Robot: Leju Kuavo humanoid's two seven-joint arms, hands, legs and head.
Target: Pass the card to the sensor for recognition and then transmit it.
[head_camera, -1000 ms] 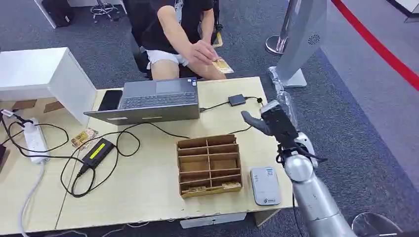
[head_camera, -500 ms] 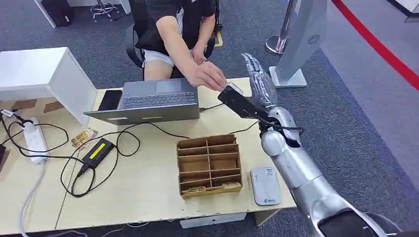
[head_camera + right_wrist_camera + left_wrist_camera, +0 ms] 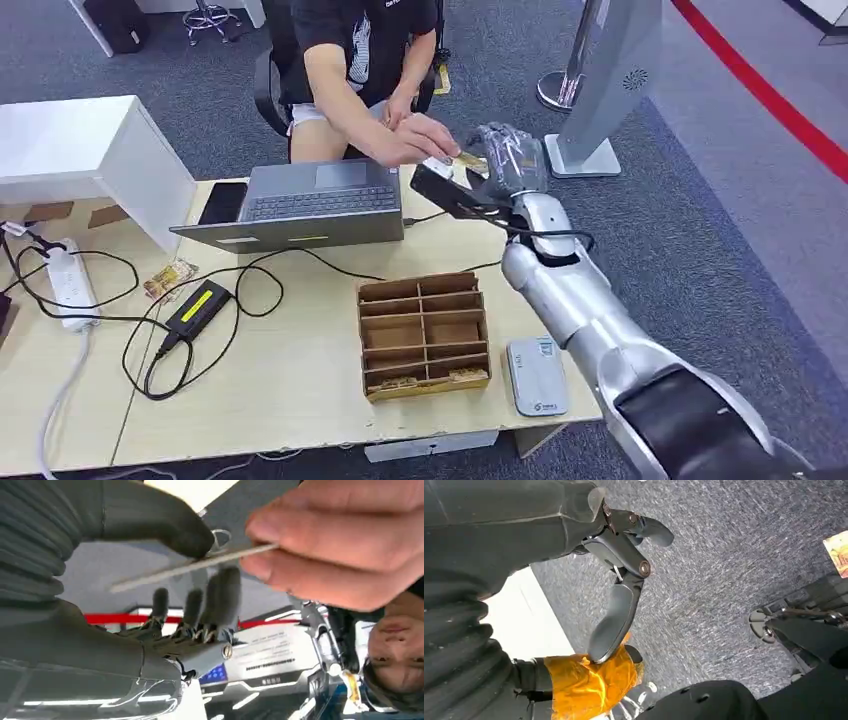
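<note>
Right wrist view: right hand [image 3: 165,575] thumb on card [image 3: 195,566], fingers apart; person's hand [image 3: 345,535] pinching it; writing unreadable.

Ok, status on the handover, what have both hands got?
Right hand raised to the person's hand, card between thumb and fingers, person also pinching it. Left hand hanging, holding nothing. Nothing in the way.

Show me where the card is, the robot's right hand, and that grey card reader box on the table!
card [image 3: 190,566], right wrist view, on its thin edge between thumb and fingers.
right hand [image 3: 490,165], head view, on the middle of the hand.
grey card reader [image 3: 537,376], head view, on its flat top.
</note>
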